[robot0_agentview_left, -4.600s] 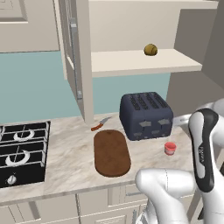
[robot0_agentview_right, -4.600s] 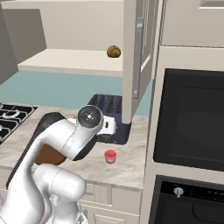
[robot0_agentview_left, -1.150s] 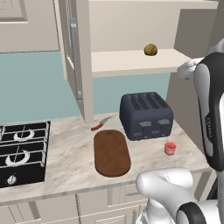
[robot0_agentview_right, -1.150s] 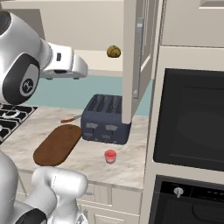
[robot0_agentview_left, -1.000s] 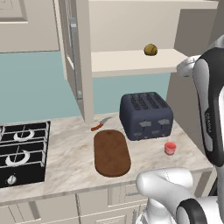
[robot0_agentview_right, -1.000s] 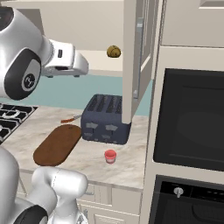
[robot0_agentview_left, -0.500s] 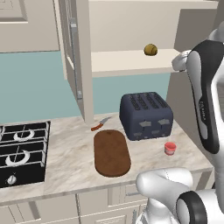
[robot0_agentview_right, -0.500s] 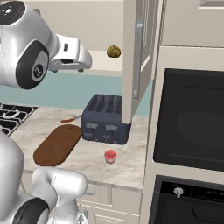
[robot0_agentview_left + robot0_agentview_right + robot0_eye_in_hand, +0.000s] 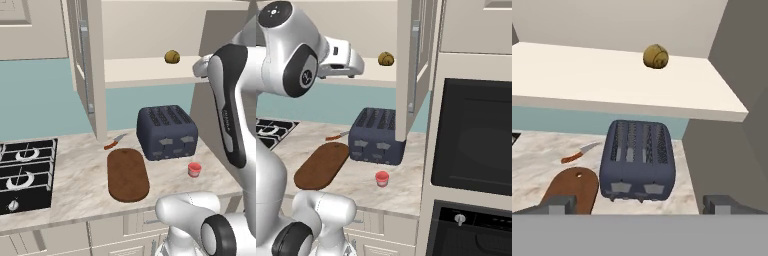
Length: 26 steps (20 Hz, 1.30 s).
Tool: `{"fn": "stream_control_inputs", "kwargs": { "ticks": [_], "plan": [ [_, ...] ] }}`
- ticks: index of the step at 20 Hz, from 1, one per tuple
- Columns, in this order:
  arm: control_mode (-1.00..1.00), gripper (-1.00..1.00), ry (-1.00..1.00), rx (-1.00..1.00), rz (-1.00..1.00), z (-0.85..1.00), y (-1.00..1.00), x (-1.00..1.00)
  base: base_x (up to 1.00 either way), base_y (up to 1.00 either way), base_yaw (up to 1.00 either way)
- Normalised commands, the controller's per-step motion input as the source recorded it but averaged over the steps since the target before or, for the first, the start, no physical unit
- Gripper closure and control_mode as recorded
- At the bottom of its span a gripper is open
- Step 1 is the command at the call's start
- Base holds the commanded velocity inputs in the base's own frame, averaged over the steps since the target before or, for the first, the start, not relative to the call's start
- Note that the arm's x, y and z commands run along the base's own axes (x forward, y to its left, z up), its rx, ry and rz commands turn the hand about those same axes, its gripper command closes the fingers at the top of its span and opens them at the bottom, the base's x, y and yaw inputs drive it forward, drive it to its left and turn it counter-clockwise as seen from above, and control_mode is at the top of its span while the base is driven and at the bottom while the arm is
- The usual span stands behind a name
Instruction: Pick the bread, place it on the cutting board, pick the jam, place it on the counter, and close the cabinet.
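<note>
the first step was in hand: fetching the bread [image 9: 172, 56]. the roll sat alone on the pale shelf [image 9: 140, 70] of the open cabinet [image 9: 90, 65], toward its right end and well back from the front edge, untouched. the claw [image 9: 642, 204] was raised to about shelf height, out in front of the shelf, with its fingers [image 9: 559, 204] spread as wide as they go and nothing between them. in the hand view the bread lay ahead and high in the picture, so the claw was aimed below it, more toward the toaster [image 9: 637, 159] on the worktop [image 9: 75, 185].

down below, the cutting board [image 9: 127, 174] lay bare just left of the toaster, with a knife [image 9: 114, 142] just beyond its far end. the jam [image 9: 194, 169] already stood on the worktop, to the right of and in front of the toaster, so that part looked as good as done. both cabinet doors hung open.

the next move, as i judged it, called for reaching forward over the shelf edge, lifting the aim so the roll came between the fingers, then closing gently on it. the roll was round and could skid away if nudged from one side, and the open door [image 9: 413, 65] on the right left little room to swing.
</note>
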Motion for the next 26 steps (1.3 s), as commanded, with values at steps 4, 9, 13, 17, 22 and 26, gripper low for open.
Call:
{"fn": "stream_control_inputs", "kwargs": {
  "ticks": [4, 9, 13, 17, 22, 26],
  "plan": [
    [-1.00, -1.00, -0.08, 0.00, 0.00, 0.00, 0.00, 0.21, 0.00, 0.00, 0.00],
    [-1.00, -1.00, -0.06, 0.00, 0.00, 0.00, 0.00, 0.26, 0.00, 0.00, 0.00],
    [-1.00, -1.00, -0.04, 0.00, 0.00, 0.00, 0.00, 0.30, 0.00, 0.00, 0.00],
    [-1.00, -1.00, -0.01, 0.00, 0.00, 0.00, -0.04, 0.26, 0.00, 0.00, 0.00],
    [-1.00, -1.00, -0.01, 0.00, 0.00, -0.01, -0.08, 0.30, 0.00, 0.00, 0.00],
    [-1.00, -1.00, -0.02, 0.00, 0.00, -0.03, -0.04, 0.32, 0.00, 0.00, 0.00]
  ]
}}
